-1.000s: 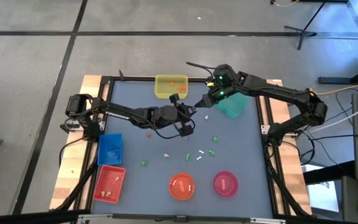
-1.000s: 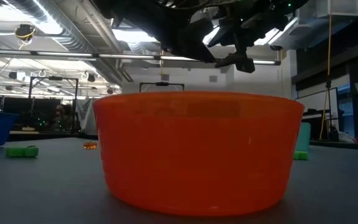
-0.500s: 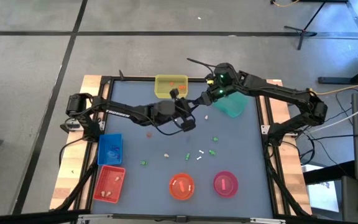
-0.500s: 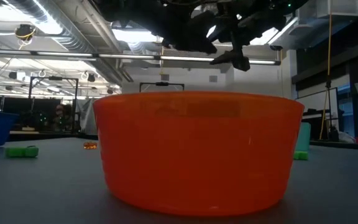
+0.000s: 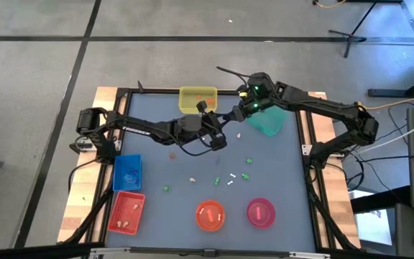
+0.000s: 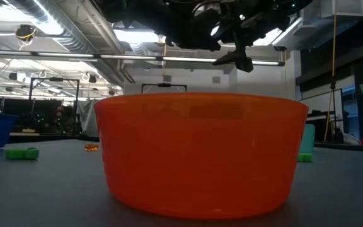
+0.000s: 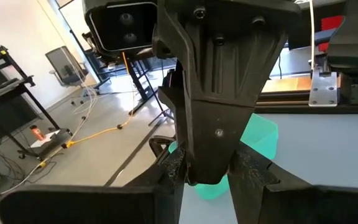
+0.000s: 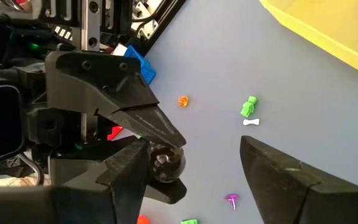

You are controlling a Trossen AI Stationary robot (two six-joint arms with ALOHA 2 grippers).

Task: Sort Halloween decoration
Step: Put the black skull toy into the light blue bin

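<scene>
My left gripper (image 5: 225,126) reaches from the table's left over the far middle, shut on a small dark grey round trinket (image 8: 165,163). My right gripper (image 8: 194,146) comes from the right and stands open. Its two fingers straddle the left fingertips and the trinket, and one finger (image 8: 132,168) is close beside the trinket; I cannot tell whether it touches. In the left wrist view the right gripper's body (image 7: 216,112) fills the space just ahead of my left fingers. Loose green, white, beige and orange trinkets (image 5: 232,176) lie on the grey table. My left gripper pinches the dark grey round trinket (image 8: 166,160) between the free ends of its two fingers. The fingers come nearly level from the table's left. The trinket is lifted clear, high above the table.
A yellow tray (image 5: 198,99) and a teal container (image 5: 268,122) stand at the far side. A blue tray (image 5: 127,173) and a red tray (image 5: 126,212) stand near left. An orange bowl (image 5: 210,215) and a pink bowl (image 5: 260,211) stand at the near edge.
My left gripper has tipped its fingers up toward level, still shut on the trinket, bringing its tips in between the right gripper's open fingers. My right gripper has stayed where it was.
</scene>
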